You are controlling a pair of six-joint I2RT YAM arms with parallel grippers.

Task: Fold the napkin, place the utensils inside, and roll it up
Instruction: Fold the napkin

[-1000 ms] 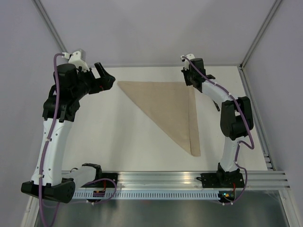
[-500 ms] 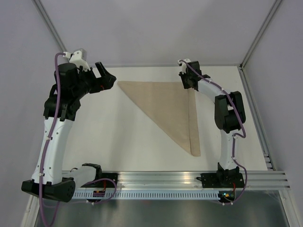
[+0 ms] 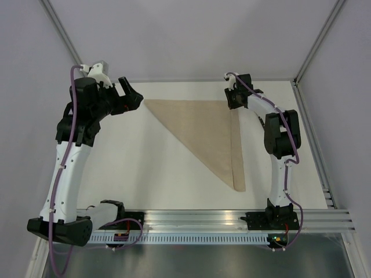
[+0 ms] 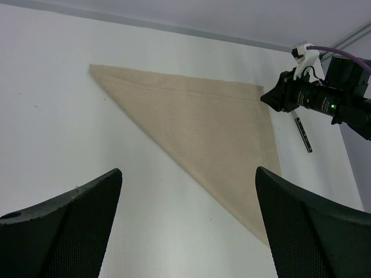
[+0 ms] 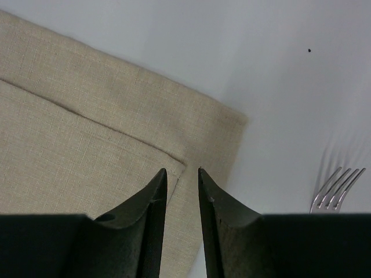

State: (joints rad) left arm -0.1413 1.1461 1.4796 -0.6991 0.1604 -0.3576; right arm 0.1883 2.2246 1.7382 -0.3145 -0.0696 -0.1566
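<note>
The tan napkin [image 3: 208, 130] lies flat on the white table, folded into a triangle whose long edge runs from upper left to lower right. My right gripper [image 3: 232, 103] hovers over the napkin's far right corner [image 5: 191, 124]. Its jaws [image 5: 182, 171] stand a narrow gap apart with nothing between them. The folded top layer's corner lies just ahead of the fingertips. A fork [image 5: 336, 188] shows its tines on the table right of that corner, and a dark utensil [image 4: 303, 134] lies beside the napkin [image 4: 197, 116]. My left gripper [image 3: 132, 95] hangs wide open [image 4: 188, 170] above the table, left of the napkin.
The table's back edge meets the grey wall just beyond the napkin's far side. An aluminium rail [image 3: 232, 217] with both arm bases runs along the near edge. A metal frame post [image 3: 316, 124] borders the table's right side.
My right gripper has gone from shut to a narrow opening at the napkin's far right corner, moving down towards the cloth. The left arm has barely shifted.
</note>
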